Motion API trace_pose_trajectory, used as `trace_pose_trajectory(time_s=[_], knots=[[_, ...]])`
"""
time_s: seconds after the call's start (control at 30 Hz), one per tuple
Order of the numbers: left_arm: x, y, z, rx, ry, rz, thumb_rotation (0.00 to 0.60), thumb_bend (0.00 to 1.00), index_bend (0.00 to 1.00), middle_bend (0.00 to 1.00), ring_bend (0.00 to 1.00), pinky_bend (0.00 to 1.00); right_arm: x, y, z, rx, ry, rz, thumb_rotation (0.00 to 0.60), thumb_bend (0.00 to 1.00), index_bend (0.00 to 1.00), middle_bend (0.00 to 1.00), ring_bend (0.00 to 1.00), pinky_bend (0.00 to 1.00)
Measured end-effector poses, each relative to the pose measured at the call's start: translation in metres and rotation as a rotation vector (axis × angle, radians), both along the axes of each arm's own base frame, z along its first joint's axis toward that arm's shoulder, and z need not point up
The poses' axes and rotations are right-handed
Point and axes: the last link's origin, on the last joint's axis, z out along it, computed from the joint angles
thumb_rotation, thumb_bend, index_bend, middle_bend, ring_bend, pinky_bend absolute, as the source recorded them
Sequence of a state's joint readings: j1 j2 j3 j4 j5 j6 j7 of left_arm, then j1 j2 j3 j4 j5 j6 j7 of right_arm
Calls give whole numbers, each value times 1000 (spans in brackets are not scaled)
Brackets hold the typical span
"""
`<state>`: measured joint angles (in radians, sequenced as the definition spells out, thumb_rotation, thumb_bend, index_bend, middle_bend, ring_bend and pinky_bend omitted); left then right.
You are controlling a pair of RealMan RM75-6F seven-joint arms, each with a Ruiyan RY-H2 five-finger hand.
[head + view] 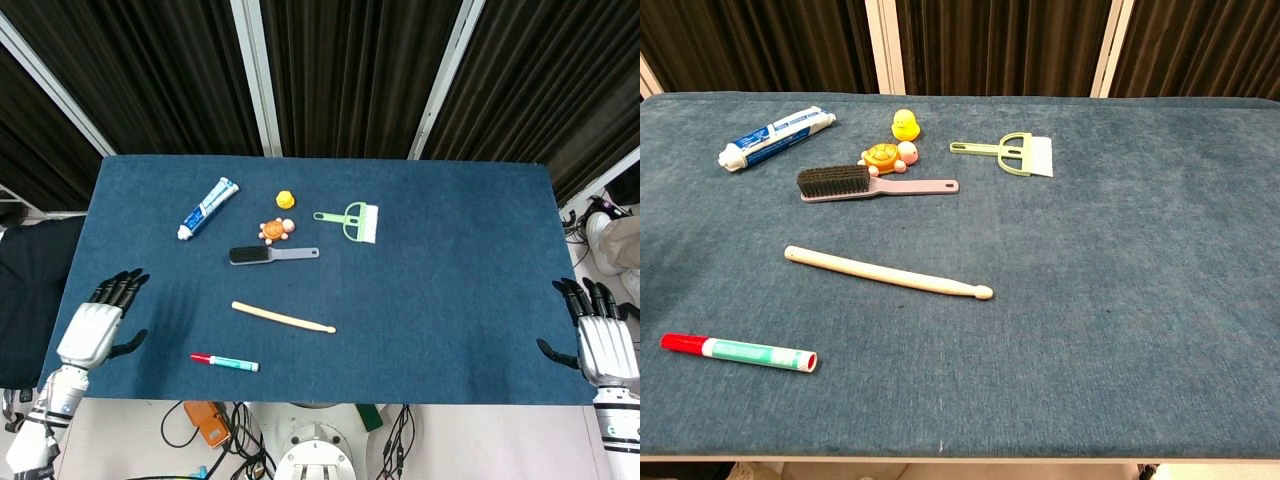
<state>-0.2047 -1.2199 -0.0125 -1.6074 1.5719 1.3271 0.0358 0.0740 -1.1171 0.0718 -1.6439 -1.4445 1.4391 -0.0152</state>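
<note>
Marker near front edge; left hand spread beside it, right hand spread off right edge.

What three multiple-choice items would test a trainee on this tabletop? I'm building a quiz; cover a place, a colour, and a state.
1. Which thing lies nearest the left hand?
A. marker
B. toothpaste tube
C. green comb brush

2. What colour is the marker's cap?
A. blue
B. red
C. yellow

3. How is the right hand?
A. gripping the drumstick
B. pressing the duck
C. open, holding nothing

Answers:
1 A, the marker sits just beside that hand at the table's near edge.
2 B, its capped end is red.
3 C, it is at the table's right edge with fingers apart, far from the drumstick.
</note>
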Motion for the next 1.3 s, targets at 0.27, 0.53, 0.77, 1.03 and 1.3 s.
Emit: trace_pose_trajectory(time_s=[0.27, 0.53, 0.77, 1.03, 1.3], knots=[[60, 19, -49, -138, -26, -139, 600, 253, 109, 170, 7, 141, -1, 0, 2, -5, -7, -3, 600, 292, 202, 177, 71, 0], [98, 30, -91, -234, -28, -195, 600, 253, 182, 227, 26, 142, -2, -1, 3, -3, -11, -3, 600, 292, 202, 177, 71, 0], [122, 40, -119, -292, -31, -212, 600, 253, 253, 299, 66, 153, -3, -2, 4, -5, -14, -6, 600, 292, 203, 177, 71, 0], [142, 53, -139, -307, -18, -250, 600, 261, 292, 349, 93, 165, -3, -2, 5, -7, -16, -7, 600, 293, 203, 177, 71, 0], [147, 62, -152, -319, 16, -250, 600, 270, 335, 372, 105, 165, -3, -2, 5, -6, -16, -9, 600, 293, 203, 177, 71, 0]])
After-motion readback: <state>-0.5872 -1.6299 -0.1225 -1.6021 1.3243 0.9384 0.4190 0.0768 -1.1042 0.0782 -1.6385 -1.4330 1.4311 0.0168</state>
